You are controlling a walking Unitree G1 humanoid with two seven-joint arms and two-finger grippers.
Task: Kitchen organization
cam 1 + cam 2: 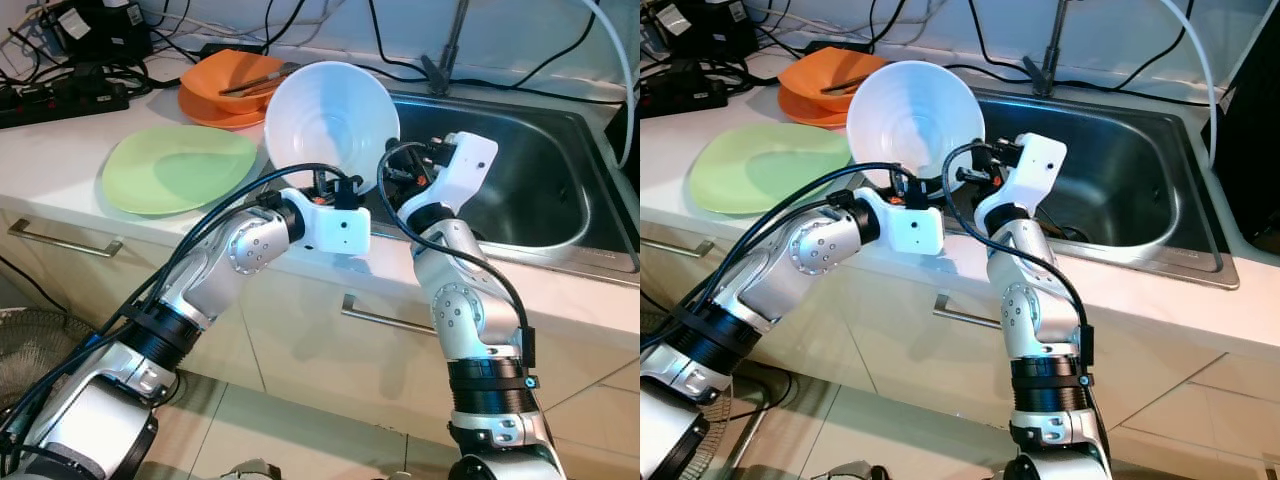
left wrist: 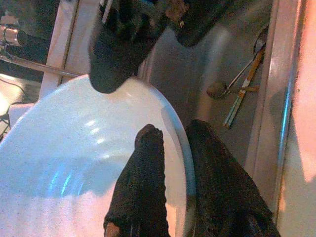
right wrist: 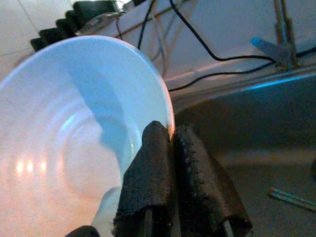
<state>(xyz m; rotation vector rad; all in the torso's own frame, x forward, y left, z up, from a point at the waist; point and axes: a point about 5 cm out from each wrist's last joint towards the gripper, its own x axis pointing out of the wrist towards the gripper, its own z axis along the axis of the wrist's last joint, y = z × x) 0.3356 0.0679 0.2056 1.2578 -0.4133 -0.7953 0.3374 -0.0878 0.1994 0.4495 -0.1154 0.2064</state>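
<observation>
White bowl [image 1: 330, 125] held tilted at the sink's [image 1: 540, 190] left edge.
Left gripper [image 2: 170, 163] and right gripper [image 3: 173, 148] each pinched its rim; green plate [image 1: 180, 168] lay nearby.

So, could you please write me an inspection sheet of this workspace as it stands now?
Surface: white counter with steel sink.
Job's things: white bowl held tilted at the sink's left edge; green plate flat on the counter; orange plates stacked behind it, utensils on top.
Clutter: utensils in the sink.
Grippers: left gripper and right gripper both clamp the bowl's rim.
Cables: black leads and power strip along the wall.
Surroundings: tap, cabinet handles.
</observation>
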